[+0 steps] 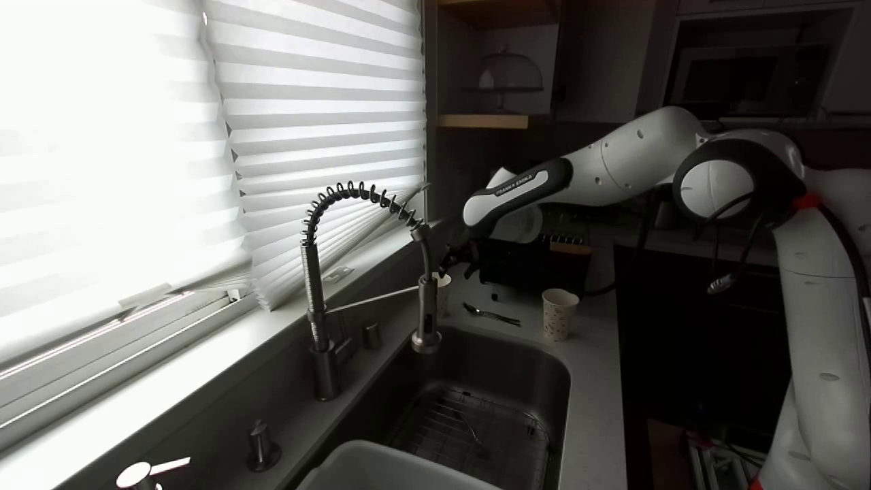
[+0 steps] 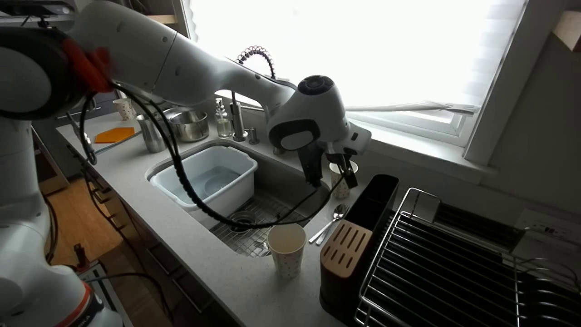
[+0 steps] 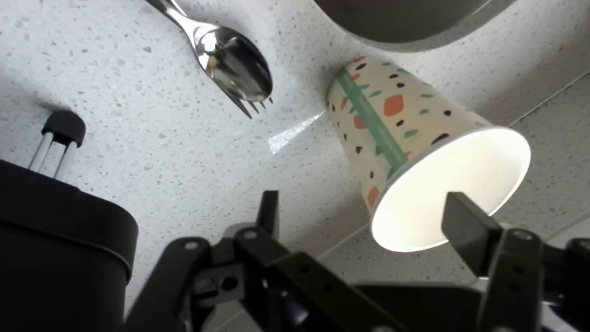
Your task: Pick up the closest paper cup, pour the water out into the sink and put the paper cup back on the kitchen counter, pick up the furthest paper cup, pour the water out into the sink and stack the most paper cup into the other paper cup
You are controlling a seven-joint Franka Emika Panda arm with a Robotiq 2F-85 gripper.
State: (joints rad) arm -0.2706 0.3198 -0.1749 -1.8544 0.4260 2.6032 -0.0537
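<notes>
A paper cup with coloured flecks stands upright on the kitchen counter (image 2: 218, 268) near the window wall, in both exterior views (image 1: 442, 299) (image 2: 341, 188) and large in the wrist view (image 3: 382, 115). My gripper (image 2: 332, 182) is open at that cup. In the wrist view the gripper (image 3: 364, 207) has one finger over the cup's mouth and the other to its left, with nothing held. Another paper cup (image 1: 556, 316) stands at the counter's front side; it also shows in an exterior view (image 2: 287, 254). The grey sink (image 1: 503, 354) lies beside both. Water is visible in the white tub in the sink.
A spoon and fork (image 3: 235, 64) lie between the cups. A black holder with slotted wooden top (image 2: 349, 240) and a wire dish rack (image 2: 435, 254) stand nearby. A white tub (image 2: 254, 177) sits in the sink. The coiled faucet (image 1: 357, 190) arches over it.
</notes>
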